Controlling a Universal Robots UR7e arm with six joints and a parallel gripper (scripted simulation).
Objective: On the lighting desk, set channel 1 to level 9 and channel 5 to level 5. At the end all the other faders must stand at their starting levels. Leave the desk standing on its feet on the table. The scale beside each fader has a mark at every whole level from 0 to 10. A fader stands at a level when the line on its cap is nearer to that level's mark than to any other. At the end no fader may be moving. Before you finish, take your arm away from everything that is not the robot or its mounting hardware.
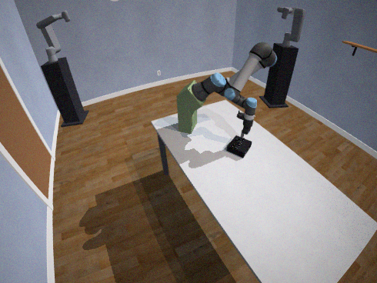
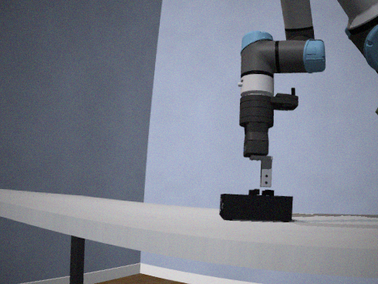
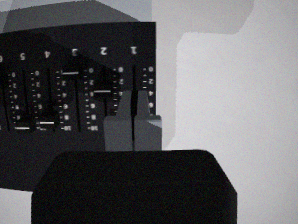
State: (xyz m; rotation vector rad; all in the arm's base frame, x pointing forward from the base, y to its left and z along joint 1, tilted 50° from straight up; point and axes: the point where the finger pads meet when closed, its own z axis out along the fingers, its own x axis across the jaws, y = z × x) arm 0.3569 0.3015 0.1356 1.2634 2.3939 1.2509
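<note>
The black lighting desk [image 1: 241, 151] [image 2: 256, 208] [image 3: 75, 150] sits flat on the table. In the wrist view its numbers are upside down, with 0 at the top of the scales and 10 at the bottom. The channel 5 cap [image 3: 22, 128] is about at 10, the channel 4 cap [image 3: 46, 122] near 9, the channel 3 cap [image 3: 70, 73] near 0 and the channel 2 cap [image 3: 102, 91] near 4. My gripper [image 1: 242, 136] [image 2: 266, 187] [image 3: 135, 106] is shut and empty, its tips over the channel 1 slot and slightly above the caps. The channel 1 cap is hidden behind the fingers.
The white table [image 1: 269, 192] [image 2: 116, 216] carries the desk and the green arm pedestal [image 1: 187, 115]. The channel 2 fader stands just beside the fingers. Two other arms on black stands are away from the table, near the walls.
</note>
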